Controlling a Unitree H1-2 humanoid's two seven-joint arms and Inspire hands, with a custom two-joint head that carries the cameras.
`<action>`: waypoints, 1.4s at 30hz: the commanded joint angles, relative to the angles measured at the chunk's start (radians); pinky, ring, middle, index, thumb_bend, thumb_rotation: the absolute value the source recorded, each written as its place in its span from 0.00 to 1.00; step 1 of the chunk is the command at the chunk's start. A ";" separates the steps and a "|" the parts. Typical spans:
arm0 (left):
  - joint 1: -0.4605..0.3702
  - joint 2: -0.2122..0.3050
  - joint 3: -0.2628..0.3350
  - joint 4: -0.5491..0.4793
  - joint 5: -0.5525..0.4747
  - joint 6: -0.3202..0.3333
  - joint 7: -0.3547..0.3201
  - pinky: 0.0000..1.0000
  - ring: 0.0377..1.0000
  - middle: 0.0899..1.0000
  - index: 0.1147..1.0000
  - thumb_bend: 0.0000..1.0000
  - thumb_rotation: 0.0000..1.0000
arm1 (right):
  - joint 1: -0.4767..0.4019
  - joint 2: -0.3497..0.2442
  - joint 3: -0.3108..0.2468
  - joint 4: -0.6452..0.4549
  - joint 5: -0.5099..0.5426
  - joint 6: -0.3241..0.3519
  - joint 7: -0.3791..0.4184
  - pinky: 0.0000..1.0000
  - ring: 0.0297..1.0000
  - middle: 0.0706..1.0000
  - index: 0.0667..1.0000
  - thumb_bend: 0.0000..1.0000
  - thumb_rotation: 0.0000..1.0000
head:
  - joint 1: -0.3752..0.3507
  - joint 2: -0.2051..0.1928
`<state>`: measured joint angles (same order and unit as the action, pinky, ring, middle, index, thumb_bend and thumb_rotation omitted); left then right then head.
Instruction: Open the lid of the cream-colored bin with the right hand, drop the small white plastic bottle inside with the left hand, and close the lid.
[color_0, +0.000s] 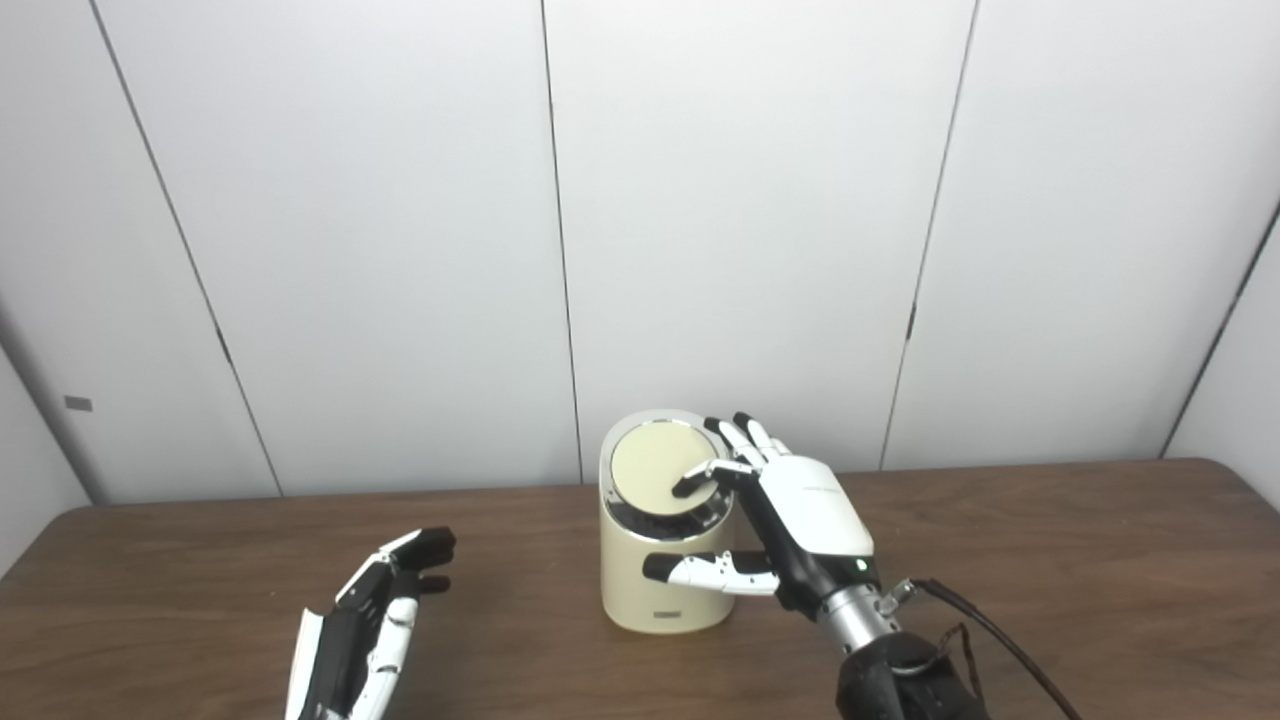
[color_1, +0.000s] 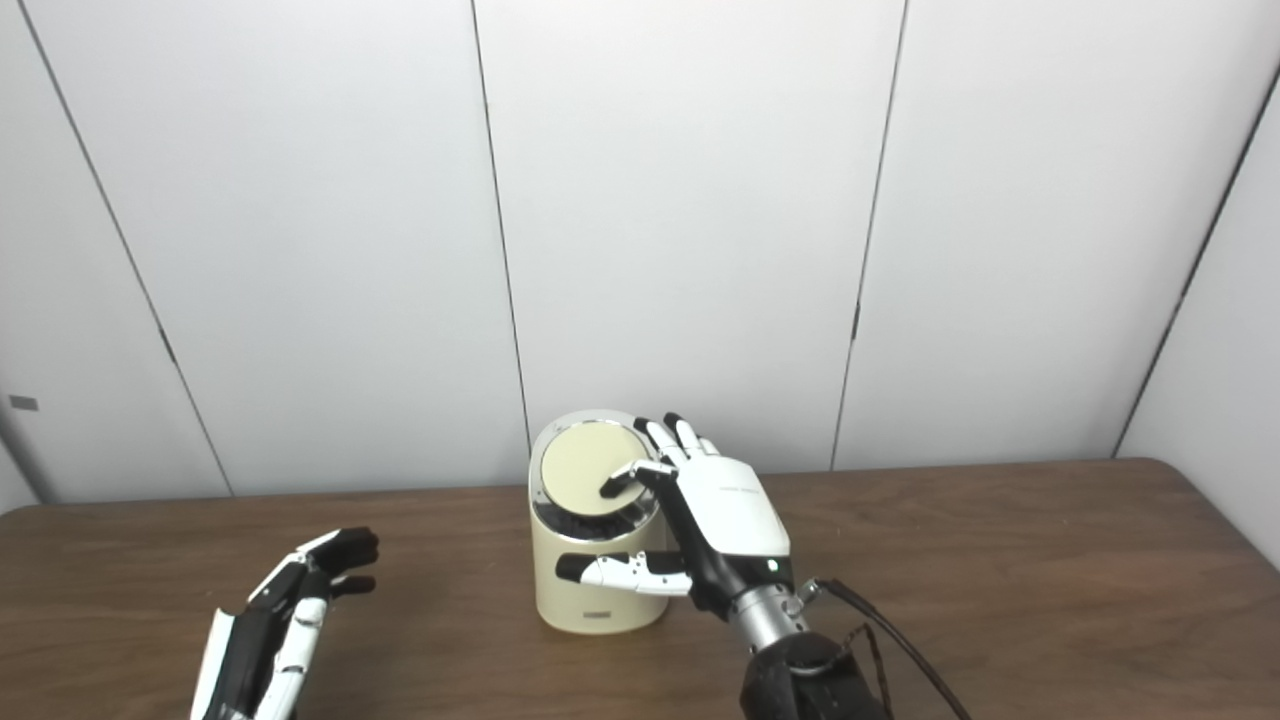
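Note:
The cream-colored bin (color_0: 655, 595) stands on the table near the middle, close to the back edge. Its round lid (color_0: 652, 466) is tilted toward me, with a dark gap under its front edge. My right hand (color_0: 812, 512) is beside the bin on its right. One fingertip (color_0: 690, 487) touches the lid's right edge, the other fingers reach behind the rim, and the thumb (color_0: 700, 570) lies across the front of the bin body. My left hand (color_0: 372, 618) is open and empty, low over the table to the left of the bin. No small white bottle is in view.
The brown wooden table (color_0: 1080, 570) runs across the whole view, with white wall panels behind it. A black cable (color_0: 1000, 635) trails from my right wrist.

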<state>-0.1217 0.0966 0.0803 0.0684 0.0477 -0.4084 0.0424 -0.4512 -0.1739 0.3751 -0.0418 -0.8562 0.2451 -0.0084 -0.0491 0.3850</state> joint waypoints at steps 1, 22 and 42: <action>-0.028 0.000 0.002 -0.037 0.004 -0.012 0.007 0.69 0.75 0.74 0.71 0.35 0.80 | 0.018 -0.002 0.011 0.051 -0.013 0.062 0.081 0.97 1.00 0.97 0.64 0.94 0.96 | 0.000 -0.001; -0.025 -0.002 0.002 -0.044 0.006 -0.015 0.007 0.67 0.74 0.73 0.71 0.33 0.78 | 0.111 0.030 -0.143 0.007 0.373 -0.229 -0.013 0.72 0.84 0.86 0.70 0.75 0.65 | 0.001 0.002; -0.025 -0.001 0.003 -0.040 0.006 -0.015 0.006 0.68 0.75 0.73 0.71 0.31 0.74 | 0.251 0.078 -0.291 0.160 0.416 -0.674 -0.277 0.70 0.79 0.82 0.96 0.61 0.55 | 0.004 -0.003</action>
<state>-0.1212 0.0924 0.0807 0.0604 0.0464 -0.4081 0.0419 -0.2142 -0.1032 0.1075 0.1288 -0.4117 -0.3860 -0.2293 -0.0445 0.3835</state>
